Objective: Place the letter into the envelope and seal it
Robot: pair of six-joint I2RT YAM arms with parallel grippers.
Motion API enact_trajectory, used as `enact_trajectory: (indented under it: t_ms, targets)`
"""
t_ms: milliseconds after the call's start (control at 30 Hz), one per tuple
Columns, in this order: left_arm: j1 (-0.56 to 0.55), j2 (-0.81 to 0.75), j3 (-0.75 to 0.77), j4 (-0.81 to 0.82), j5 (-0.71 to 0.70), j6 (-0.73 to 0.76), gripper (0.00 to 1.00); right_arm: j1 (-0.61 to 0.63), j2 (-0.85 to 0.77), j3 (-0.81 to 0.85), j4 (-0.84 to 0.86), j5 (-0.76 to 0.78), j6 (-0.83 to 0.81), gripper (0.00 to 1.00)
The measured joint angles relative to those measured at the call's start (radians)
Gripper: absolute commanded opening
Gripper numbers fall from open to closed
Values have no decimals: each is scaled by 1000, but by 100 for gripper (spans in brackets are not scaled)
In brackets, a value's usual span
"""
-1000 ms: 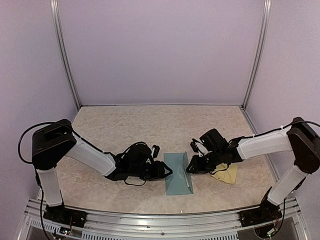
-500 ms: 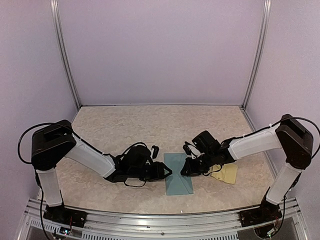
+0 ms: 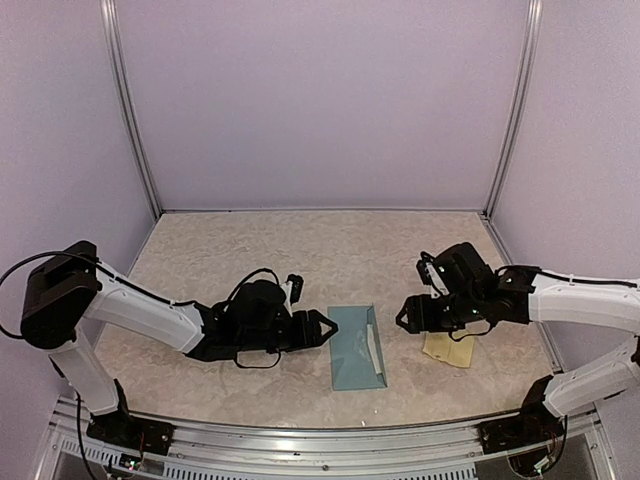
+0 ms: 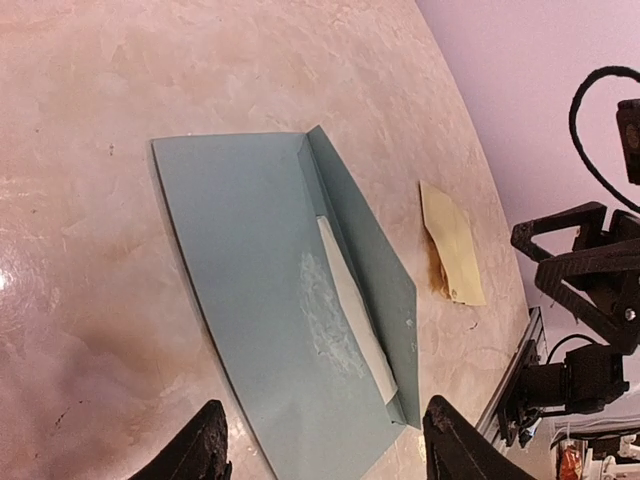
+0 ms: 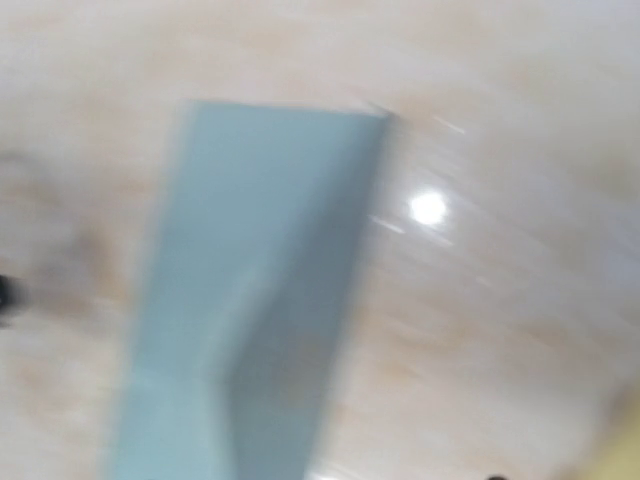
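The teal envelope (image 3: 352, 350) lies flat on the table between the two arms. Its flap (image 4: 362, 240) is folded over along the right side but stands slightly lifted. A white strip of the letter (image 4: 350, 292) shows under the flap's edge. My left gripper (image 3: 326, 328) sits just left of the envelope, open, with nothing between its fingertips (image 4: 205, 448). My right gripper (image 3: 406, 314) hovers a short way right of the envelope, apart from it and open. The right wrist view is blurred and shows the envelope (image 5: 240, 300) below.
A small yellow-tan sticker sheet (image 3: 447, 350) lies right of the envelope, under the right arm. The table's near edge with its metal rail (image 3: 320, 432) runs just in front of the envelope. Purple walls enclose the back and sides.
The right gripper opened, let go of the flap and pulled back right. The left gripper opened wider and drew back left off the envelope. The flap has sprung up a little.
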State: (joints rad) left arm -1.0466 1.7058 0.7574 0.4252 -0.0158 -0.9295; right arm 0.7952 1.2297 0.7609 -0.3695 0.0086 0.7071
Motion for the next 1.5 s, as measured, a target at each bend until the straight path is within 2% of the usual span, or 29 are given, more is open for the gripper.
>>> enact_trajectory:
  t_ms: [200, 400, 600, 900, 1200, 1500]
  targets:
    - [-14, 0, 0, -12, -12, -2, 63, 7, 10, -51, -161, 115, 32, 68]
    - [-16, 0, 0, -14, -12, -6, 64, 41, 79, -54, -225, 186, 63, 68]
    - [-17, 0, 0, -15, -12, -6, 63, 61, 157, -45, -238, 225, 72, 56]
    - [-17, 0, 0, -14, -11, -8, 62, 87, 253, 0, -249, 290, 76, 49]
    - [-16, 0, -7, -14, -5, -9, 62, 103, 304, 15, -267, 357, 99, 28]
    - [-15, 0, -14, -13, 2, -10, 62, 106, 320, 15, -275, 424, 129, 0]
